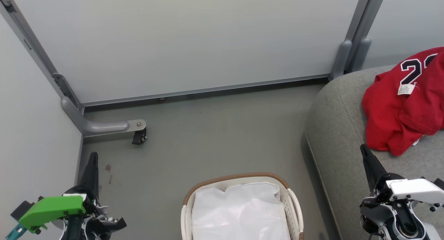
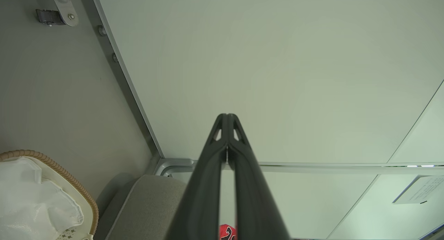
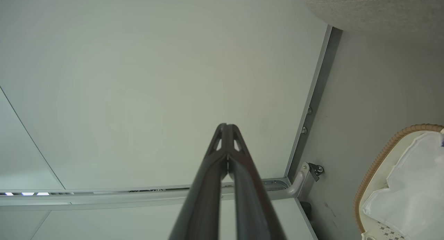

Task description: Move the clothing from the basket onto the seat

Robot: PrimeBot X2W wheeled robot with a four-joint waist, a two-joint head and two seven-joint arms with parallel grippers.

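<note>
Seems best to pinch the soft, light clothing (image 1: 402, 111) at a raised fold on the seat (image 1: 333, 129) at right; left gripper (image 2: 227, 117) and right gripper (image 3: 227, 126) pressed together, empty.

Heaped at right edge of frame on grey fabric seat (image 1: 338, 129): crumpled red clothing (image 1: 399, 118), black-and-white numeral 2 and white tag (image 1: 406, 89) facing up. At bottom centre, left of seat and apart from it: upright oval white basket (image 1: 239, 176), brown woven rim, white cloth liner (image 1: 239, 212) inside.
</note>
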